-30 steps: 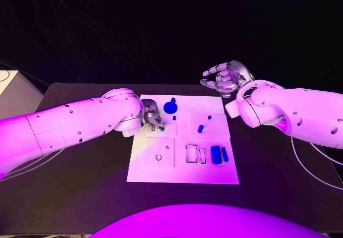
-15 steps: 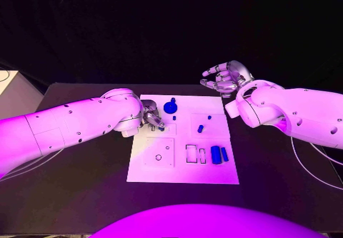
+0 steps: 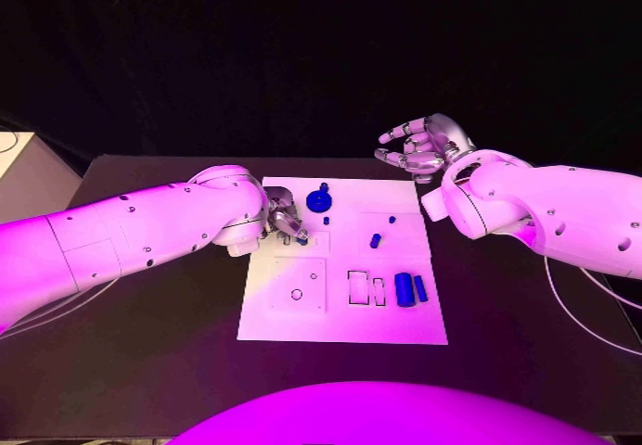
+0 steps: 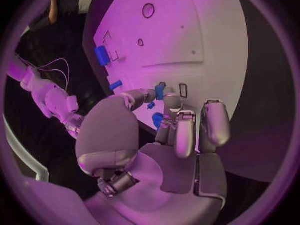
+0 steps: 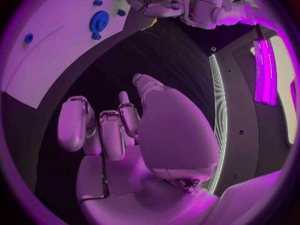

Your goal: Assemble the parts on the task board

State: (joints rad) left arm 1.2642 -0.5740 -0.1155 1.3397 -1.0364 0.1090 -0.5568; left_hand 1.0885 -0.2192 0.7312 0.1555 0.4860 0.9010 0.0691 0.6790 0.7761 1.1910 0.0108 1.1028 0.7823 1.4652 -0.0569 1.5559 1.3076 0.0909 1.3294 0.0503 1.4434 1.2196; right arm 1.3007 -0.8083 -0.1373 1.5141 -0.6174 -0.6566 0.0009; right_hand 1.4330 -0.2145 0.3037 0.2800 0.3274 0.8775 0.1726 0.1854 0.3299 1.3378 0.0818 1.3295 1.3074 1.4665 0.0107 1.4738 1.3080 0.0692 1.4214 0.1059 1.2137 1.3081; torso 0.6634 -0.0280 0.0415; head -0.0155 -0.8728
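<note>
On the task board (image 3: 341,320), the left hand (image 3: 284,222) seemingly pinches a small blue part (image 4: 160,91) over a slot, right hand (image 3: 421,144) curled empty beyond it, most parts unplaced.

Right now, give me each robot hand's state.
Left robot hand: pinching a small blue part at the task board.
Right robot hand: fingers curled, holding nothing.
</note>
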